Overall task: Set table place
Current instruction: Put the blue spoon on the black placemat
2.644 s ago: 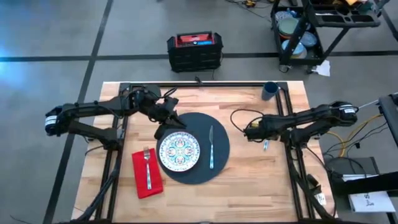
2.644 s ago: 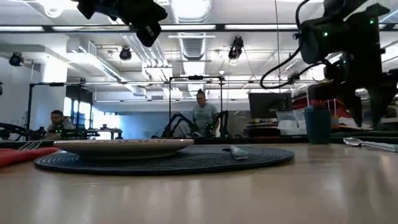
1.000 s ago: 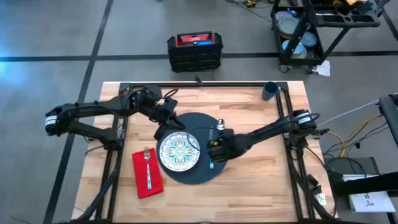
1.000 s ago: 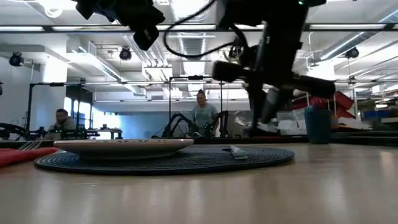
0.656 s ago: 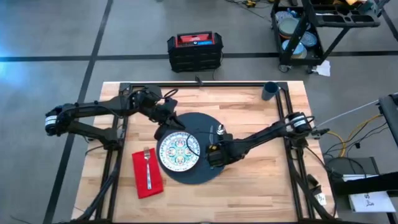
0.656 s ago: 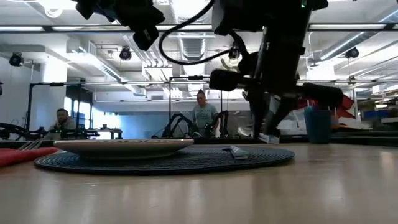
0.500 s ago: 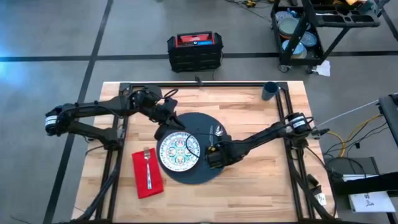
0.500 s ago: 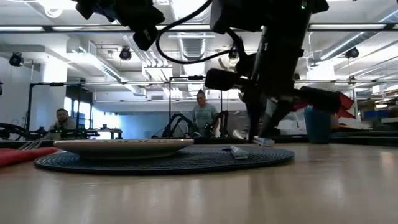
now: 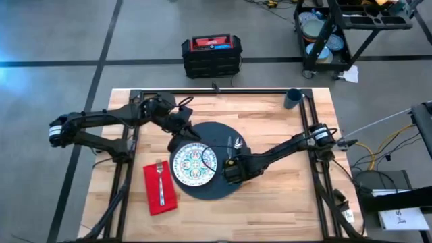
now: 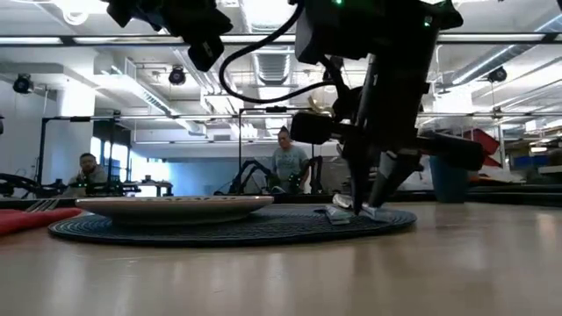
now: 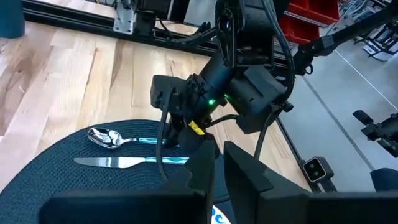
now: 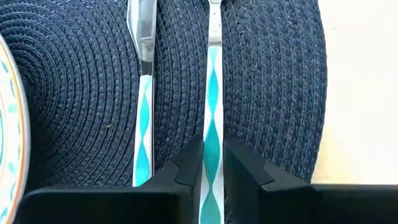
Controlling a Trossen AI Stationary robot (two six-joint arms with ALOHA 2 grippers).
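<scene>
The round dark mat [image 9: 214, 185] lies mid-table with the patterned plate [image 9: 194, 165] on its left half. A knife [image 12: 142, 93] lies on the mat to the plate's right. My right gripper [image 9: 231, 169] is low over the mat, shut on the spoon [image 12: 213, 74], which runs beside the knife with its bowl [image 11: 104, 137] toward the far edge. The red napkin [image 9: 154, 196] with the fork [image 9: 160, 182] on it lies left of the mat. The blue cup [image 9: 293, 98] stands at the far right. My left gripper [image 9: 179, 140] hangs shut above the plate's far-left rim, holding nothing. My right gripper pinches the spoon's teal-patterned handle [image 12: 212, 127] between its two fingers [image 12: 191, 163], near the handle's near end. The fingers come from above, one at each side edge. The spoon lies level along the knife at the mat's surface [image 10: 338, 211]; whether it rests there I cannot tell.
Bare planks [image 9: 283, 196] stretch to the right of the mat and along the near edge. A black rail frame [image 9: 223, 90] edges the table. People and equipment show in the room beyond the far edge [image 10: 285, 162].
My right gripper has carried the spoon leftward from the bare table right of the mat and lowered it, still shut on it, down to the mat's surface beside the knife.
</scene>
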